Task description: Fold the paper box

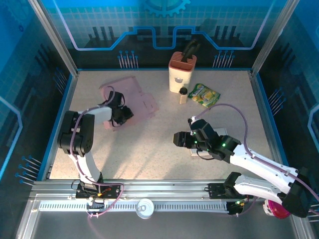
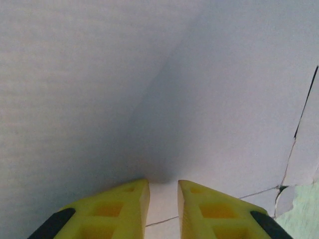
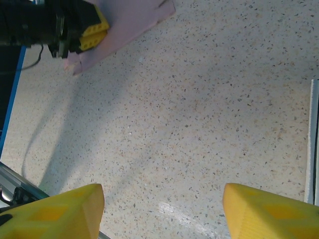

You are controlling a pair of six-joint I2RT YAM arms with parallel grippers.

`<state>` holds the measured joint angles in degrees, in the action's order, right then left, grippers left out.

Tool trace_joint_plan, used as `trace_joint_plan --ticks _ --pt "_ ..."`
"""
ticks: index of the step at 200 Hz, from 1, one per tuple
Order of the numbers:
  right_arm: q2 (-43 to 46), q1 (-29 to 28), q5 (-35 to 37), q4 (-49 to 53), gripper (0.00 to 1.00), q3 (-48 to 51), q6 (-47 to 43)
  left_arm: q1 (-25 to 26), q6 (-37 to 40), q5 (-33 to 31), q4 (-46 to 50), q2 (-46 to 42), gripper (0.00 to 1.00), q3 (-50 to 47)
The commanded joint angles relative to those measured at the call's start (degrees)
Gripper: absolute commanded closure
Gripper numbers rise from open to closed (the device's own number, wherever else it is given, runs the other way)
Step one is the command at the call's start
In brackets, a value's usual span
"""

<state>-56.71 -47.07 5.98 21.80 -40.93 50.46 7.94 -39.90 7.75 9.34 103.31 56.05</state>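
In the overhead view the paper box (image 1: 130,95) lay flat and unfolded on the far-left part of the table (image 1: 149,154), a pink sheet with its long axis running roughly from the far left toward the near right, one flap pointing at the table's middle. The left gripper (image 1: 121,114) sat at the sheet's near edge. The right gripper (image 1: 180,139) hung over bare tabletop, well apart from the sheet. A pink holder (image 1: 182,70), a small bottle (image 1: 183,94) and a green packet (image 1: 204,94) stood at the far side.

From the left wrist, the left gripper (image 2: 163,209) showed its yellow fingers (image 2: 124,209) close together with a narrow gap between them. Pale sheet filled the space ahead and curved upward on the left. Whether the pads actually pinched the sheet could not be told at such close range.

From the right wrist, the right gripper (image 3: 162,214) had its fingers wide apart over speckled tabletop, holding nothing. At the top left the other gripper's yellow tips (image 3: 92,27) met the edge of the pink sheet (image 3: 134,20).
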Motion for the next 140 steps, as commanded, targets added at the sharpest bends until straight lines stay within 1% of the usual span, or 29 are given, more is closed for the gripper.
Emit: trace_joint_plan --ticks 1,20,43,64,83,108,117,140 --pt "0.19 1.01 0.73 0.0 0.35 -1.28 -1.11 5.09 0.67 -0.85 1.93 -3.16 0.77 -7.23" --pt "0.57 2.09 0.05 0.52 0.35 -1.08 -1.59 10.25 -0.52 -3.38 -0.25 -6.17 0.77 -13.49" --pt "0.9 4.61 -2.11 1.05 0.34 -0.68 -2.85 16.5 -1.36 -6.25 -0.85 -8.64 0.78 -18.8" --pt "0.73 7.14 -4.33 0.96 0.33 -0.08 -3.89 22.45 -1.93 -8.62 -0.2 -9.26 0.8 -21.2" --pt "-0.27 8.92 -6.12 0.55 0.33 0.25 -4.39 27.26 -2.16 -12.05 2.09 -9.04 0.81 -22.0" --pt "-2.66 9.21 -7.49 -0.55 0.33 0.43 -5.02 30.91 -2.65 -15.68 4.1 -10.61 0.82 -23.47" --pt "-4.01 9.19 -8.01 -1.18 0.33 0.41 -5.3 31.58 -2.52 -16.14 4.54 -11.84 0.81 -23.61" --pt "-8.59 9.08 -9.3 -2.47 0.33 -0.43 -5.76 32.94 -2.39 -16.43 6.21 -16.97 0.71 -22.41"
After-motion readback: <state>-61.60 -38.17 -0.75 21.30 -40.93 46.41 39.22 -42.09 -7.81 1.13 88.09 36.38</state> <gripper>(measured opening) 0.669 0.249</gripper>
